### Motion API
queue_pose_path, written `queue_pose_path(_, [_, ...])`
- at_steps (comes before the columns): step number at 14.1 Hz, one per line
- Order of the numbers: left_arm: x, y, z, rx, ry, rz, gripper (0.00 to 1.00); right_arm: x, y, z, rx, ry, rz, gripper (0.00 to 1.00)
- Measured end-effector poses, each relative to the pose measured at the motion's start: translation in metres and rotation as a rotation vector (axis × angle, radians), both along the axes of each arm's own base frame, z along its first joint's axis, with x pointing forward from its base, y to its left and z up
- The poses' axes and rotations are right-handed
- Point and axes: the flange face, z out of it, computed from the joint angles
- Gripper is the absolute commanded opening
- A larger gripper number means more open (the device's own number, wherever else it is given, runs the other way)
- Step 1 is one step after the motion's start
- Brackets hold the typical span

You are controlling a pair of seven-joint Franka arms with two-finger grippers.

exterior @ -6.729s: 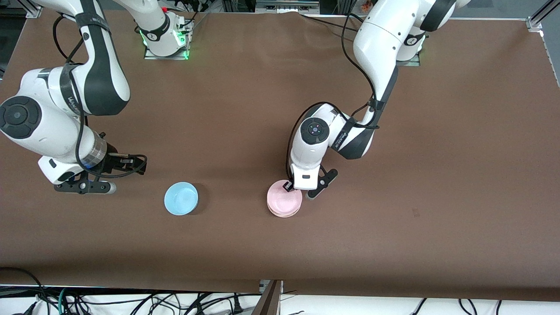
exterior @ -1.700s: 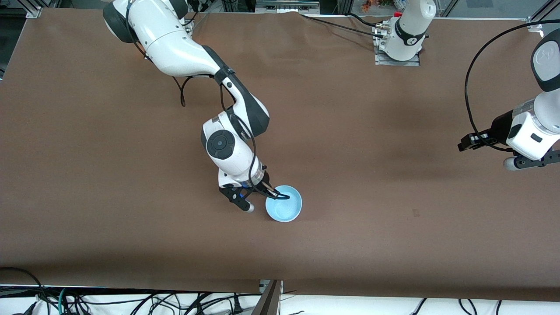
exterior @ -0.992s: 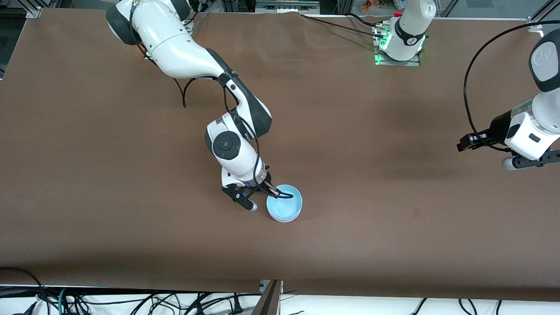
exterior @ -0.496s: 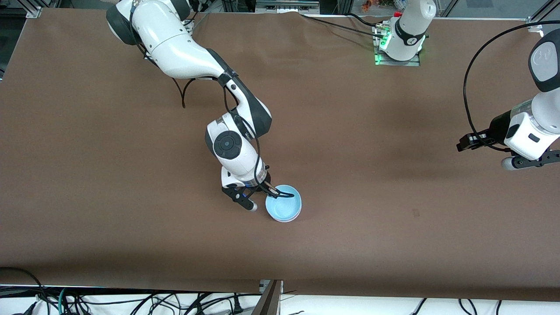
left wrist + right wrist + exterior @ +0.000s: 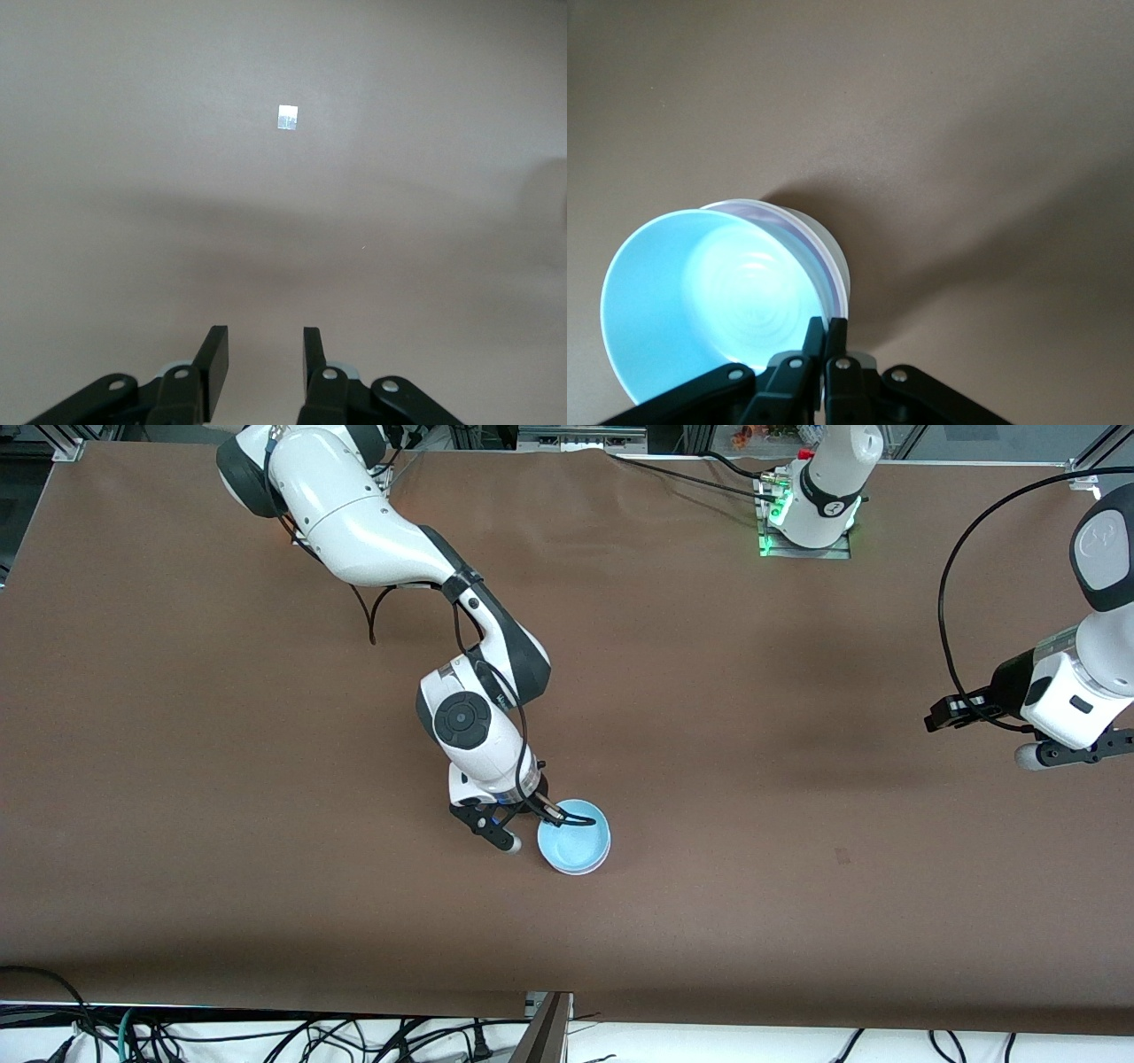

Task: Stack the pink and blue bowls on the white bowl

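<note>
Blue bowl (image 5: pixel 574 849) seated uppermost in a nested stack on the brown bench (image 5: pixel 797 921), at the right arm's end and in the half of the bench nearer the front camera. In the right wrist view the blue bowl (image 5: pixel 718 305) sits inside a pale pink rim (image 5: pixel 824 257), which in turn sits inside the white bowl (image 5: pixel 837 266); only thin crescents of these two lower bowls show past the blue rim. From the front camera the stack reads almost wholly as blue, with a pale edge along its nearer side.

The right claw (image 5: pixel 542 817) is low at the stack, its fingers (image 5: pixel 812 341) pressed together on the blue bowl's rim, one inside the wall and one outside. The right arm reaches to it from its base at the top of the front view.

The left claw (image 5: pixel 974 713) hangs over bare bench near the left arm's end, well apart from the stack; this arm waits. In the left wrist view its fingers (image 5: pixel 213 359) stand spread with nothing between them, above plain bench bearing one small pale square mark (image 5: pixel 287 117).
</note>
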Motion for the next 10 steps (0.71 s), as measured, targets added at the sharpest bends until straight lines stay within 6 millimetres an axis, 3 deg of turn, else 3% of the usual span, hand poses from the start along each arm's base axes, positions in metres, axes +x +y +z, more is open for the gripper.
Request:
queue_pose_path(1, [0.0000, 0.0000, 0.0001, 0.000, 0.000, 0.000, 0.42, -0.0001, -0.0001, -0.0010, -0.001, 0.001, 0.000, 0.06])
queue_pose_path(3, [0.0002, 0.0000, 0.0004, 0.000, -0.002, 0.000, 0.42, -0.0001, -0.0002, -0.0023, -0.002, 0.002, 0.000, 0.35])
queue_pose_path(7, [0.0013, 0.0028, 0.0012, 0.042, -0.014, -0.014, 0.42, 0.0006, -0.0008, -0.0020, -0.002, 0.000, -0.001, 0.66])
queue_pose_path(8, [0.0016, 0.0023, 0.0013, 0.059, -0.016, -0.023, 0.42, 0.0015, -0.0016, -0.0012, -0.002, -0.003, -0.002, 1.00])
queue_pose_path(10, [0.0017, -0.0021, 0.0011, 0.075, -0.016, -0.038, 0.47, 0.0049, -0.0035, 0.0038, 0.001, -0.012, -0.006, 1.00])
